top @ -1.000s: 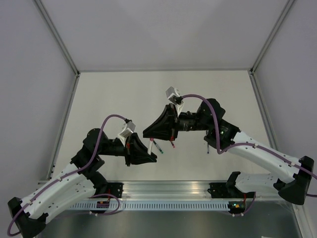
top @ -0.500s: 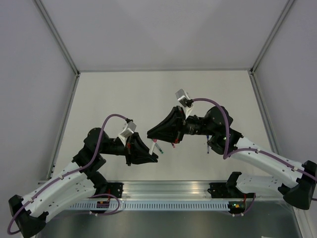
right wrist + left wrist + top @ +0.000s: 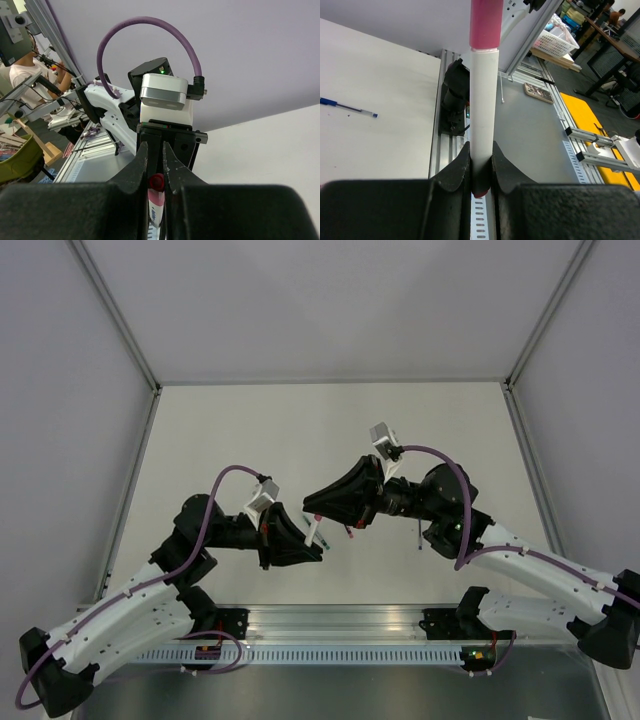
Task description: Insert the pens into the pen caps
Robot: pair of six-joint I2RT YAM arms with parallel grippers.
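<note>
The left gripper [image 3: 480, 148] is pinched narrow on a white plastic pen barrel with a pink end [image 3: 484, 100]. The barrel's long axis runs straight up the left wrist view. Its pink end is uppermost, and a dark red tip pokes out below the black fingers [image 3: 455, 172].

The right gripper [image 3: 155, 148] is likewise nipped tight on the same pink-and-white pen with a dark red end [image 3: 156, 192]. The red end points up between the fingers.

Seen from above, the one pen, held by both grippers, hangs over the white table [image 3: 300, 430], just beyond the middle of the silver slotted rail [image 3: 340, 625]. A thin blue pen [image 3: 349, 107] lies flat on the table beside that rail, its long axis nearly level across the left wrist view.
</note>
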